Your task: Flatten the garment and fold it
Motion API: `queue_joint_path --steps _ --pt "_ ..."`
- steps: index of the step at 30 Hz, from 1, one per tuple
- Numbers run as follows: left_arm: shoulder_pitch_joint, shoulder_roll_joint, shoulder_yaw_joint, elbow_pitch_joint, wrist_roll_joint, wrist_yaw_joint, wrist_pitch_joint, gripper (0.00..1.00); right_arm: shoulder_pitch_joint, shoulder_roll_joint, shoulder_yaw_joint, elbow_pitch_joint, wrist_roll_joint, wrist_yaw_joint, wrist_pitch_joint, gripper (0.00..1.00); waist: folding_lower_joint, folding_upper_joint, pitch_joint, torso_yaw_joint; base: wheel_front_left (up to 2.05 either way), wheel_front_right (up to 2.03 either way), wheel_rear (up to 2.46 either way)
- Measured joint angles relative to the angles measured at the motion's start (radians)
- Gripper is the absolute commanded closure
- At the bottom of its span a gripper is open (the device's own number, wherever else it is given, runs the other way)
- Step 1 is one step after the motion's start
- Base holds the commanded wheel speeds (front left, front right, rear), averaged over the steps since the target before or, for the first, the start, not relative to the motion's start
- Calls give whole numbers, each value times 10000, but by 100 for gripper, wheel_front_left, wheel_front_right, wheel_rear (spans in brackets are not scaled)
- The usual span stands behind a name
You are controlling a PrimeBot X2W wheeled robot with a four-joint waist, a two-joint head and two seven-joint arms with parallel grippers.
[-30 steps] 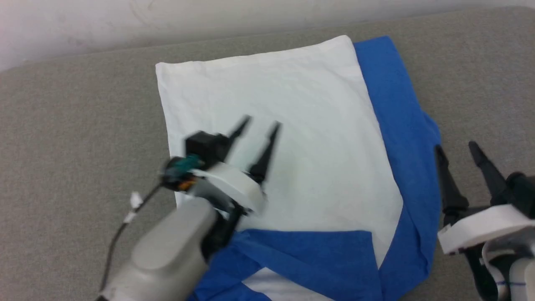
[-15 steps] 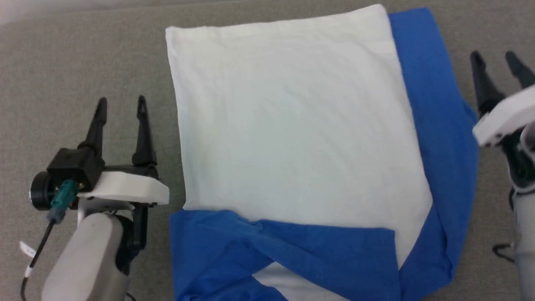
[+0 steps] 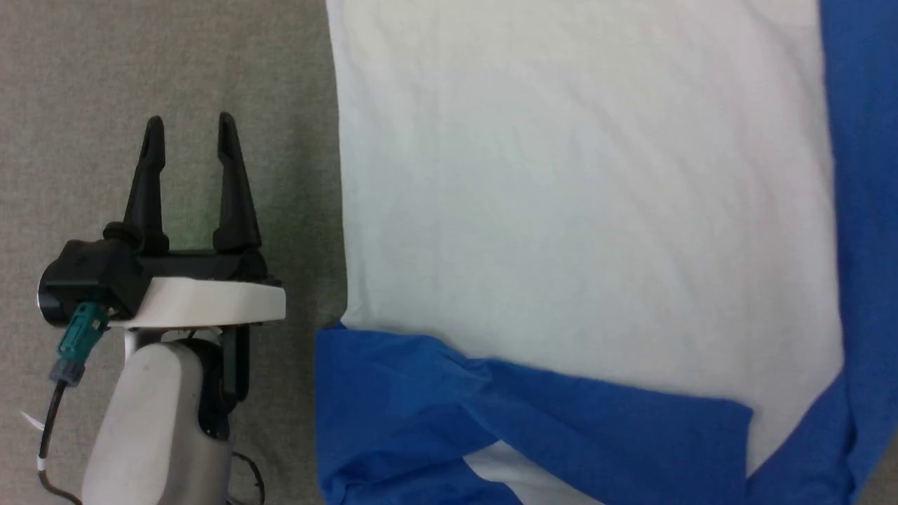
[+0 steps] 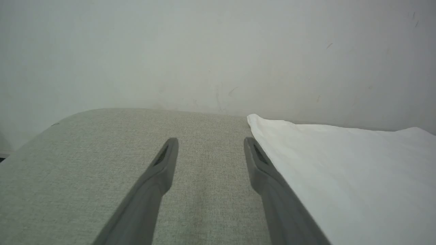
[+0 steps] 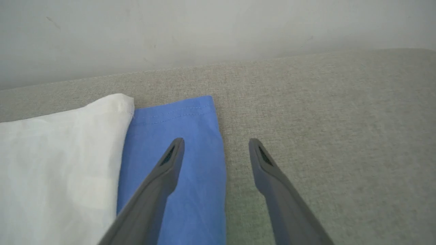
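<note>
The garment (image 3: 575, 196) lay flat on the grey fabric surface (image 3: 140, 56), white panel up, its far corners close to the surface's far edge. Blue sleeves were folded along its right and near sides. The left gripper (image 3: 189, 125) stood spread and empty over bare fabric just beside the garment's left edge. The right gripper (image 5: 216, 142), likewise spread and empty, hung over the blue sleeve's outer edge.

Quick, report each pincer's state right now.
Left pincer: open, empty, over the grey surface beside the garment.
Right pincer: open, empty, at the garment's blue edge.
</note>
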Motion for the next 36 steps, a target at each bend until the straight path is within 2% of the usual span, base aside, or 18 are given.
queue_joint_path --steps 10,11,12,13,19,25,30,36 --pt "-169 -765 840 -58 754 -834 0 0 -1064 -58 -742 92 -1007 -2 1680 0 -2 0 965 729 0 0 0" --pt "-169 -805 920 -48 809 -903 0 0 -1108 -75 -729 19 -1026 -2 1787 55 -2 0 1018 767 0 0 0" --pt "-169 -846 989 -29 863 -949 0 0 -1126 -84 -731 -56 -1037 -2 1858 68 -2 0 1058 799 0 0 0" --pt "-169 -884 1070 -13 922 -1016 0 0 -1124 -84 -719 -144 -1055 -2 1877 100 -2 0 1081 819 0 0 0" --pt "-138 -1145 1306 115 1262 -1262 0 0 -505 -63 -759 -573 -1049 2 1572 100 -1 0 829 775 0 0 0" --pt "78 -1177 1521 575 1530 -1565 0 0 587 -211 -986 -1325 -332 0 314 100 -2 0 141 635 0 0 0" --pt "655 -1187 1674 961 1661 -1676 0 0 1906 -232 -899 -2566 577 0 -435 100 -3 0 -691 498 0 0 0" --pt "1599 -1185 1827 1260 1718 -1762 0 0 3858 -240 -439 -4784 1448 0 -339 100 -4 0 -1833 268 0 0 0"
